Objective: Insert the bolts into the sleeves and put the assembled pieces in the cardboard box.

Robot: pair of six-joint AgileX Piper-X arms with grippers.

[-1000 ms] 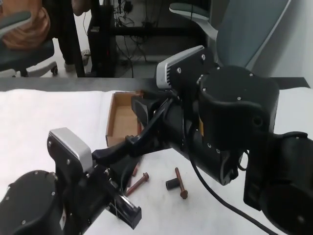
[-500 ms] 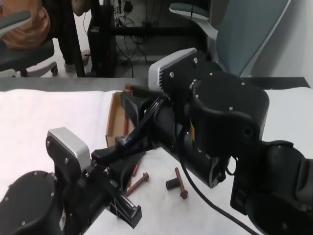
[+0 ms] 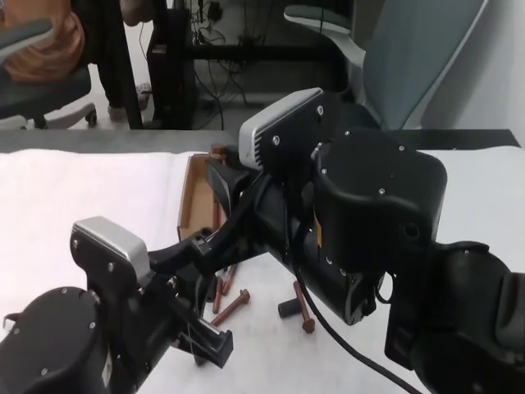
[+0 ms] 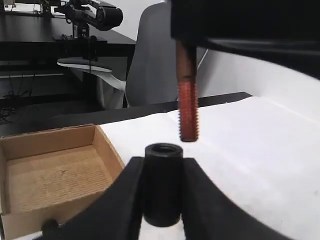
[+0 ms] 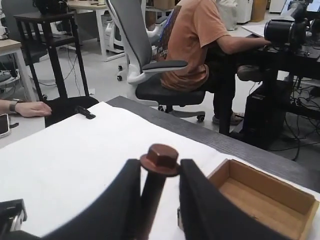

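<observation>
My left gripper (image 4: 162, 172) is shut on a black sleeve (image 4: 162, 192), held upright with its hole facing up. Just above that hole hangs the threaded end of a copper bolt (image 4: 188, 117), not touching the sleeve. My right gripper (image 5: 159, 175) is shut on that bolt, whose hex head (image 5: 160, 157) sticks out between the fingers. In the high view the bolt's head (image 3: 218, 151) shows over the cardboard box (image 3: 187, 203). The box (image 4: 107, 150) is open and holds nothing that I can see; its wall (image 5: 260, 177) also lies beyond the right fingers.
Loose bolts (image 3: 233, 303) lie on the white cloth in front of the box. Another bolt (image 3: 304, 310) lies against a black sleeve (image 3: 287, 309). A person's hand (image 5: 25, 107) rests at the bench's far edge. Office chairs and desks stand behind.
The right arm has swung left with the bolt, bringing it over the sleeve. The left arm has shifted only slightly.
</observation>
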